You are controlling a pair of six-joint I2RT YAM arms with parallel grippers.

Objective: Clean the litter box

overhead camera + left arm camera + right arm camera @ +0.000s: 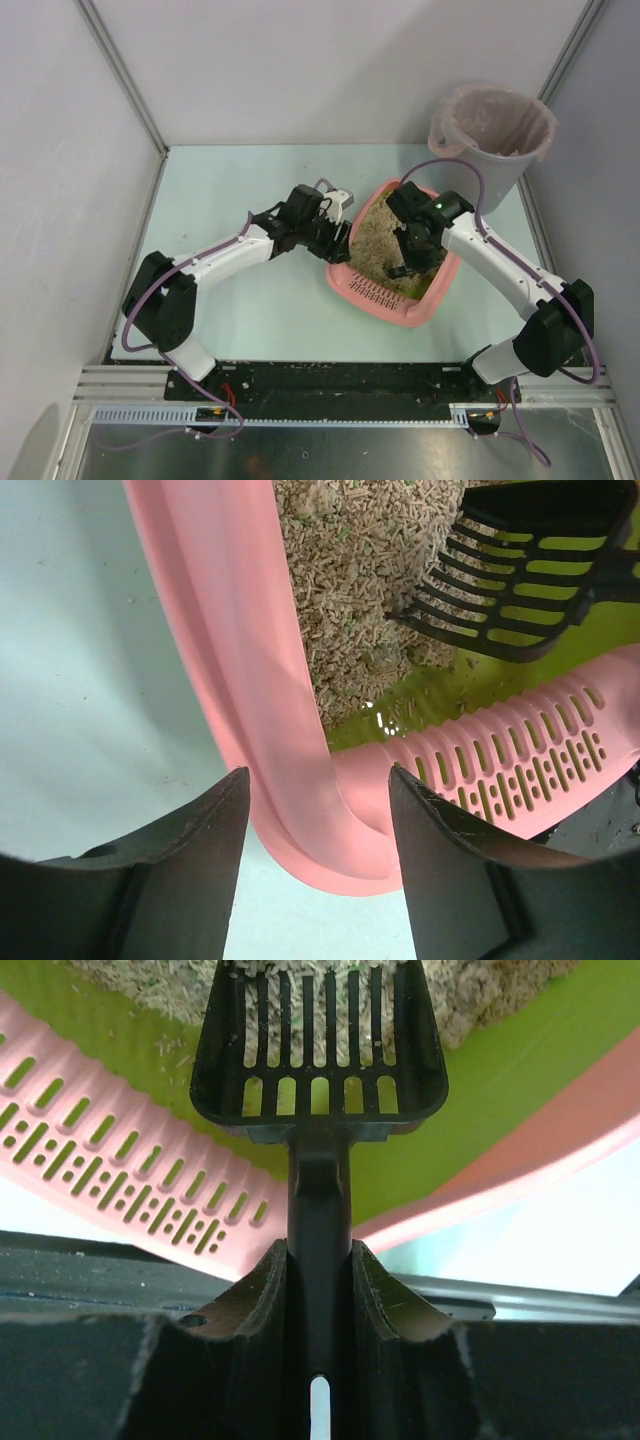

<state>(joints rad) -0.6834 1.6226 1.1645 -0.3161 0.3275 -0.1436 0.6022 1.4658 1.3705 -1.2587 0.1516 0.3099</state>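
The pink litter box (400,312) sits right of the table's centre, with beige litter (385,235) heaped at its far end and bare yellow-green lining near its slotted rim (120,1175). My left gripper (335,238) is open, and its jaws (320,775) straddle the box's left wall (240,630) near the slotted corner. My right gripper (415,250) is shut on the handle of the black slotted scoop (318,1040). It holds the scoop head over the lining at the edge of the litter. The scoop (520,590) also shows in the left wrist view.
A grey round bucket (490,140) lined with a pinkish bag stands at the back right, just beyond the litter box. White walls enclose the pale green table (250,300) on three sides. A black rail (340,375) runs along the near edge.
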